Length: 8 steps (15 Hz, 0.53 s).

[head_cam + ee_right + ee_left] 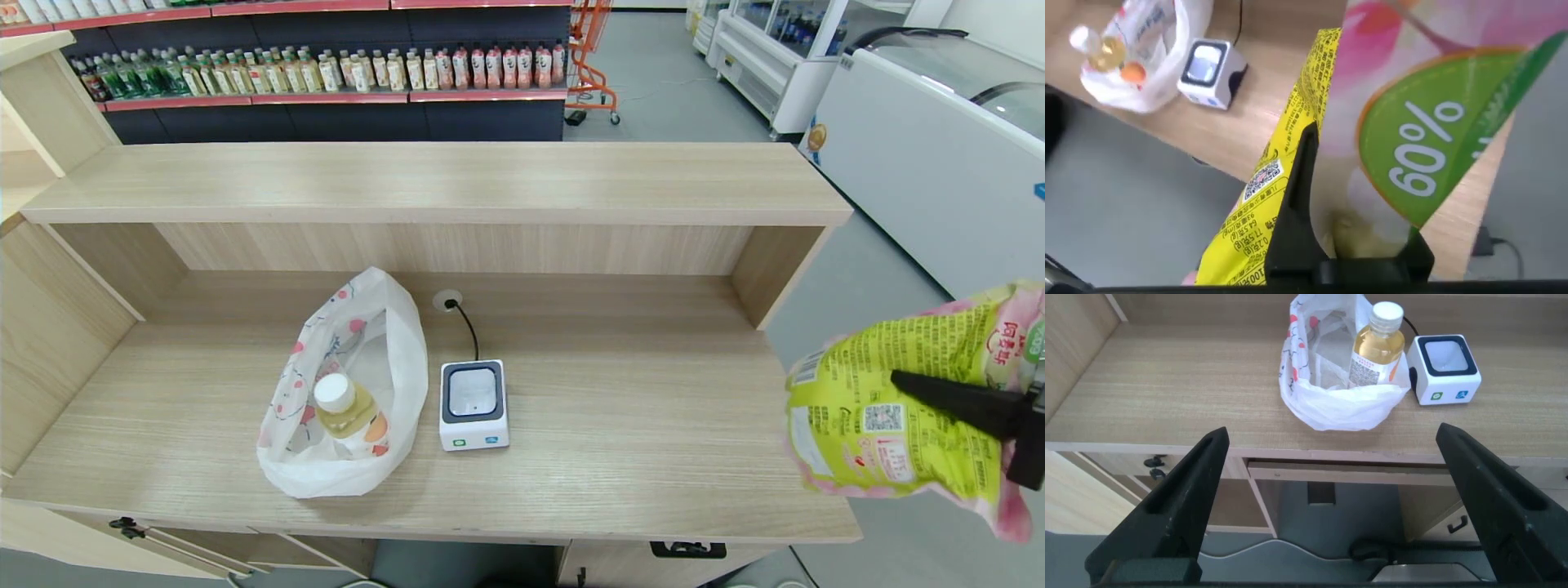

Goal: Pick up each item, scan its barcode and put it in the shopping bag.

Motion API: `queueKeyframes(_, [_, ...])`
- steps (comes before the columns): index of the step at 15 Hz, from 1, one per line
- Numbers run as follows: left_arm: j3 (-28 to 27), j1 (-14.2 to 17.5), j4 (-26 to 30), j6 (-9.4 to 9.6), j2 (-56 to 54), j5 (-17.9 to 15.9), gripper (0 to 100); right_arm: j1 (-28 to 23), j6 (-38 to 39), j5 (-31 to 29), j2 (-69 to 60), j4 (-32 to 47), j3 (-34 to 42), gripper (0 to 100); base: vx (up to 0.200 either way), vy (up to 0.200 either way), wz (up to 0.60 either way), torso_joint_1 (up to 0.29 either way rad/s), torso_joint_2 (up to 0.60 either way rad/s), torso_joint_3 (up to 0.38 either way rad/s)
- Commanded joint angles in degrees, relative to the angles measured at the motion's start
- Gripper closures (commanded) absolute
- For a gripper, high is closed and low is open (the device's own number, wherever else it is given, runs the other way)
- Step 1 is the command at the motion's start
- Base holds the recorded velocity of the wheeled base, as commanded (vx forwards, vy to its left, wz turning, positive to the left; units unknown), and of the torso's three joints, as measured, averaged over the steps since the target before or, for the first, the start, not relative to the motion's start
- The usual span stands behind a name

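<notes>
My right gripper is shut on a yellow-green and pink snack bag, held in the air off the right end of the counter; its printed back faces the head camera. In the right wrist view the snack bag sits between the fingers. The white scanner sits mid-counter with its window up. Left of it stands the white shopping bag with a capped drink bottle inside. My left gripper hangs open above and in front of the counter's front edge, before the shopping bag and scanner.
The wooden counter has a raised back shelf and side walls. The scanner's black cable runs to a hole at the back. Shelves of bottles and white freezers stand beyond.
</notes>
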Motion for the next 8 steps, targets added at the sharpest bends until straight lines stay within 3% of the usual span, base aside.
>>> queueKeyframes(1, [0.0, 0.0, 0.0, 0.0, 0.1, 0.0, 0, 15.9, 12.9, -17.6, 3.2, 1.7, -8.0, 100, 0.0, 0.0, 0.0, 0.0, 0.0, 0.0])
queueKeyframes(3, [0.0, 0.0, 0.0, 0.0, 0.0, 0.0, 0, 27.5, 24.2, -36.9, 10.6, 3.9, -16.0, 100, 0.0, 0.0, 0.0, 0.0, 0.0, 0.0])
queueKeyframes(4, [0.0, 0.0, 0.0, 0.0, 0.1, 0.0, 0, 27.9, 24.7, -37.4, 10.8, 4.0, -16.2, 100, 0.0, 0.0, 0.0, 0.0, 0.0, 0.0])
queueKeyframes(5, [0.0, 0.0, 0.0, 0.0, 0.0, 0.0, 0, 34.5, 34.1, -43.0, 15.2, 13.9, -25.3, 100, 0.0, 0.0, 0.0, 0.0, 0.0, 0.0])
queueKeyframes(8, [0.0, 0.1, 0.0, 0.0, 0.0, 0.0, 0, 42.8, 52.8, -43.1, 19.2, 34.8, -42.4, 100, 0.0, 0.0, 0.0, 0.0, 0.0, 0.0])
